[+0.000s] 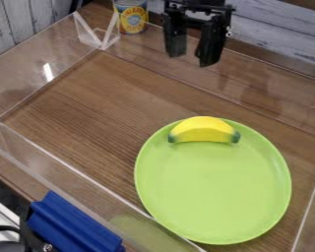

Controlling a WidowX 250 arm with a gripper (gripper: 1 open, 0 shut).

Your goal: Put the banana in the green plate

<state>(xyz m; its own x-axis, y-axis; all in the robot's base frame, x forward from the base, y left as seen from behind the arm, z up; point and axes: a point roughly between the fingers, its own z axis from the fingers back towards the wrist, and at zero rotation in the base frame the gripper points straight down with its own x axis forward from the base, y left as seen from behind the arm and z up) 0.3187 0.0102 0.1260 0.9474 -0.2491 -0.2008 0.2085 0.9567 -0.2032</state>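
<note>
The small yellow banana point(204, 130) lies inside the large lime-green plate point(220, 197), on its far edge near the rim. The plate rests on the wooden table at the front right. My black gripper point(193, 49) hangs high at the back of the table, well away from the plate. Its two fingers stand apart and hold nothing.
A yellow-labelled can point(131, 16) stands at the back to the left of the gripper. Clear plastic walls point(42, 69) fence the wooden surface on the left and back. A blue object point(71, 231) lies at the front left, outside the wall.
</note>
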